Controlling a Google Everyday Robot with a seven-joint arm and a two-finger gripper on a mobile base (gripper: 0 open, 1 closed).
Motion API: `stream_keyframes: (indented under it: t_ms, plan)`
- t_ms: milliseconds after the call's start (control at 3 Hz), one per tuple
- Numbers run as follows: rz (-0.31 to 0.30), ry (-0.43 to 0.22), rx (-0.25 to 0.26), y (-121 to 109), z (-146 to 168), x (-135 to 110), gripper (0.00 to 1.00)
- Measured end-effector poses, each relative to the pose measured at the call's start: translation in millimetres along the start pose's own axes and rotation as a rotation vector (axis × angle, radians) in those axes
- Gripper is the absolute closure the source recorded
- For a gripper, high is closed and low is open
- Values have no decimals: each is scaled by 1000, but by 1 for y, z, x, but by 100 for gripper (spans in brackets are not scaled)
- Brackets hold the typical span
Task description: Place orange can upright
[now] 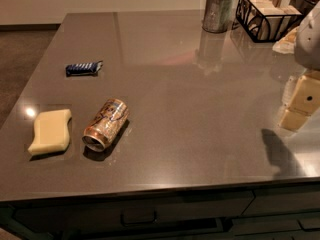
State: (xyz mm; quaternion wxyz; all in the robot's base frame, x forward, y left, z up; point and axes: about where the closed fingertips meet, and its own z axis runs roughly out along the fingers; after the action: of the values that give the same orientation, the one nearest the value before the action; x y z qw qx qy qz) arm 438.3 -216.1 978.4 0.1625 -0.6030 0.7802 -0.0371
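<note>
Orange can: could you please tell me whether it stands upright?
Tipped: the can lies on its side beside the sponge; the gripper is at far right.

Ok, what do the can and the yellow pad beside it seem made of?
The orange can, lying on its side, looks like thin aluminium: glossy copper print, bare silver rim. The yellow sponge looks like foam, probably: matte, no glare, rounded edges. The gripper hangs at the far right, apart from both.

High oblique view, end effector [301,103] right.
</note>
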Motion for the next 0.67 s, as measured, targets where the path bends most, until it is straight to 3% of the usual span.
stream_keyframes:
  t_ms: [333,667]
  plan:
    - [0,0,0,0,0,0,0]
    - [-69,-13,-9,0,0,-20,0]
